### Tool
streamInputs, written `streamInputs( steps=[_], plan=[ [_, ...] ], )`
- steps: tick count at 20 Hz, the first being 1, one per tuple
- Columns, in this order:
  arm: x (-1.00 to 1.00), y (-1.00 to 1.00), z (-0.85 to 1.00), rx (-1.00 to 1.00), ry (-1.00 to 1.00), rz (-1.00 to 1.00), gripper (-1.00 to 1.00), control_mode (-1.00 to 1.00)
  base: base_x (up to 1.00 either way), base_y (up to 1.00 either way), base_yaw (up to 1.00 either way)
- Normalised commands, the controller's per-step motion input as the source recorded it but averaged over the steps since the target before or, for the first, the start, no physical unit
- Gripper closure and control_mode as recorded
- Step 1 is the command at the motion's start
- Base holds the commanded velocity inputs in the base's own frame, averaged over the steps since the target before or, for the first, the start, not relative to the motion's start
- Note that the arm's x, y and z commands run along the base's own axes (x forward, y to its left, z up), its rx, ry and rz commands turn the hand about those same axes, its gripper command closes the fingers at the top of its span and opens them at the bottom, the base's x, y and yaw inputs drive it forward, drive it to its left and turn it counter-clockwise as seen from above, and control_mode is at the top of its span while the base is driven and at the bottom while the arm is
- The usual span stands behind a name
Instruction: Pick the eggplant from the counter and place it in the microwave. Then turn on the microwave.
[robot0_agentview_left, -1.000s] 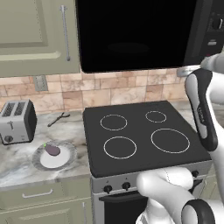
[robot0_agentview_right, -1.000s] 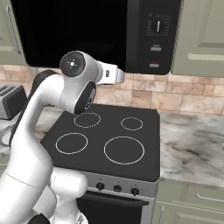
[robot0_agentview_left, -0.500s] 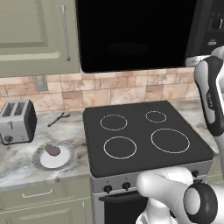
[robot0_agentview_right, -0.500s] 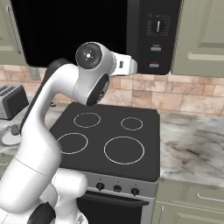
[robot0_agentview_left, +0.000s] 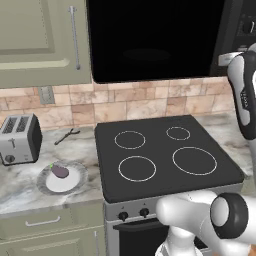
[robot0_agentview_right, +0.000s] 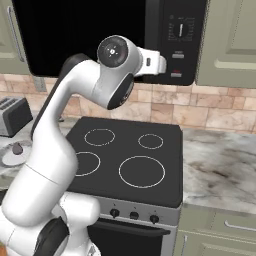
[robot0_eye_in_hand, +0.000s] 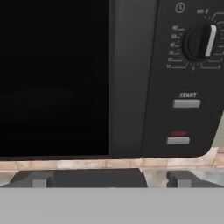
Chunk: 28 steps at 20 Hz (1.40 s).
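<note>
The eggplant (robot0_agentview_left: 60, 171) is a small dark purple oval lying on a grey plate (robot0_agentview_left: 75, 182) on the counter (robot0_agentview_left: 20, 192), left of the stove; it also appears as the eggplant (robot0_agentview_right: 17, 148) in the right base view. The microwave (robot0_agentview_left: 155, 40) hangs above the stove with its glossy black door (robot0_eye_in_hand: 52, 78) shut. My gripper (robot0_eye_in_hand: 108, 179) is raised high, close in front of the microwave's lower edge, open and empty, facing the seam between door and control panel. The panel carries a knob (robot0_eye_in_hand: 199, 41), a START button (robot0_eye_in_hand: 187, 103) and a STOP button (robot0_eye_in_hand: 178, 140).
A black four-ring stovetop (robot0_agentview_left: 160, 152) lies under the microwave. A silver toaster (robot0_agentview_left: 19, 139) and a small dark utensil (robot0_agentview_left: 67, 135) sit on the left counter. Sage cabinets (robot0_agentview_left: 40, 40) flank the microwave. More marbled counter (robot0_agentview_right: 220, 165) extends right of the stove.
My arm has swung up and to the right, carrying the hand closer to the microwave's lower right front. The eggplant stays on its plate and the jaws remain open.
</note>
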Motion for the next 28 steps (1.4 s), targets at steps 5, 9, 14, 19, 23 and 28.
streamInputs(
  steps=[5, 9, 14, 19, 23, 28],
  plan=[
    [0.24, -0.09, 0.21, 0.0, -0.03, -0.02, -1.0, -1.0, 0.0, 0.0, 0.0],
    [0.22, -0.11, 0.17, 0.0, -0.03, -0.01, -1.0, -1.0, 0.0, 0.0, 0.0],
    [0.22, -0.05, 0.07, 0.0, -0.04, -0.01, -1.0, -1.0, 0.0, 0.0, 0.0],
    [0.26, -0.02, 0.04, 0.0, -0.05, 0.0, -1.0, -1.0, 0.0, 0.0, 0.0],
    [0.31, -0.01, 0.02, 0.0, -0.03, 0.0, -1.0, -1.0, 0.0, 0.0, 0.0],
    [0.28, -0.1, 0.02, 0.0, -0.01, 0.0, -1.0, -1.0, 0.0, 0.0, 0.0]
  ],
)
